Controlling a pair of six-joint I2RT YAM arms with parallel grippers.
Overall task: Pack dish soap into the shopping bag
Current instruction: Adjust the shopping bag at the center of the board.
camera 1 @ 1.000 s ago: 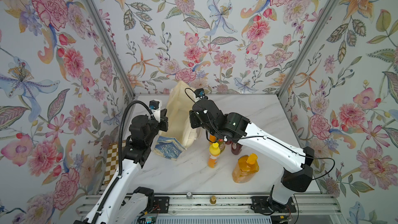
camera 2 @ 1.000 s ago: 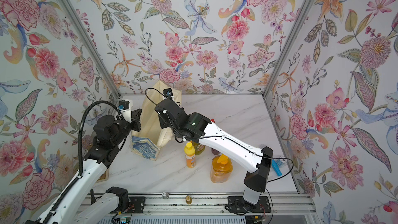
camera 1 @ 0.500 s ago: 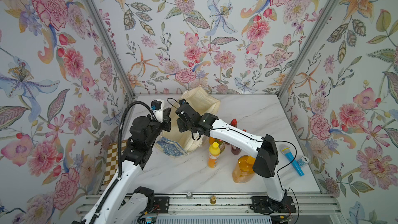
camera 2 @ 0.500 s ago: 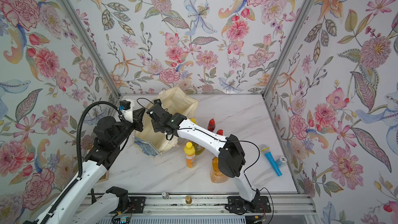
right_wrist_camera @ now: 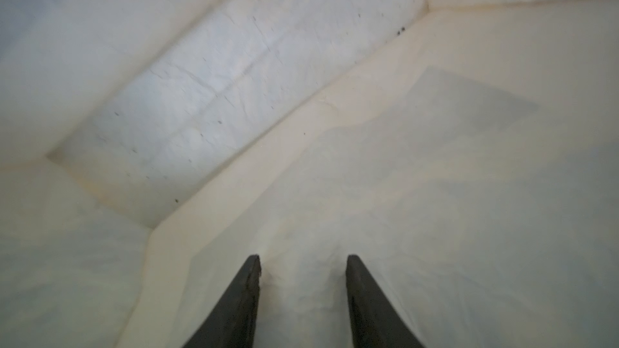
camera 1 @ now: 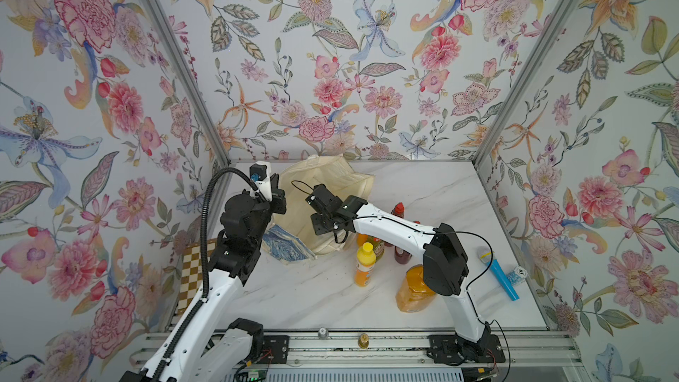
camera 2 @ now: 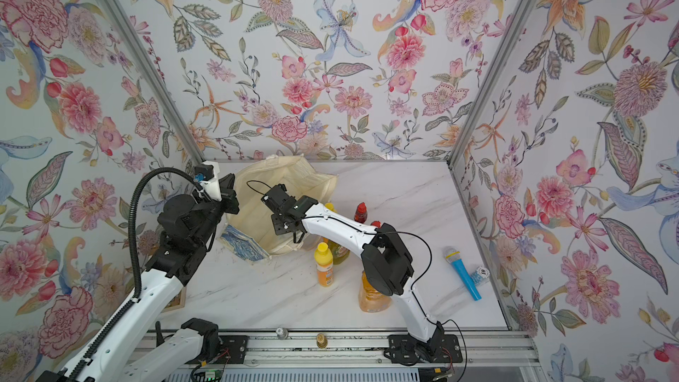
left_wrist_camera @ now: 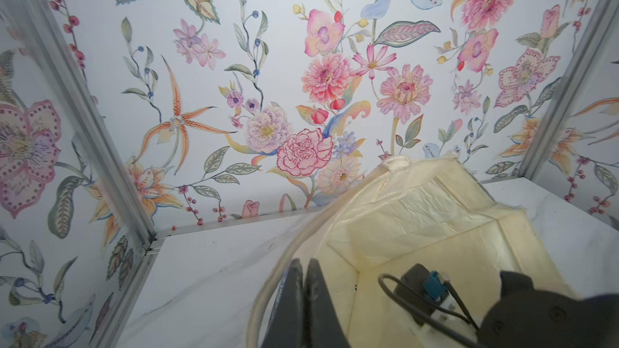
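Bench (camera 1: 422, 192) of white marble carries everything in both top views. The shopping bag (camera 1: 330, 181), the largest thing on it, stands at about 10 o'clock with its blue print low on the 8 o'clock side.

A second ago the bag was narrower, but already partly open. Now its mouth gapes wider. The right arm made that change. It hung over the bottles then, and now it reaches across to 10 o'clock with the right claw (right_wrist_camera: 303, 257) down inside the bag. Its fingers are spread with nothing between them, and the tips lie at the inner wall.

The left claw (left_wrist_camera: 303, 262) sits at the bag's 9 o'clock rim with its fingers pressed together. As far as I can judge, it is pinching the rim fabric beside the handle.

All the dish soap is outside the bag, near the bench's middle:
- The amber pump bottle (camera 1: 413, 293) is toward 5 o'clock, partly behind the right elbow.
- An orange bottle (camera 1: 364, 264) stands in front, with the green bottle (camera 1: 376, 244) just behind it.
- The dark-red bottles (camera 1: 402, 255) are at 3 o'clock of those.

The right wrist view shows a bare bag floor, so nothing is packed yet. The bag looks ready to receive, and the right claw must come out and fetch a bottle. With only the left pinch holding the bag, the mouth may slump shut.
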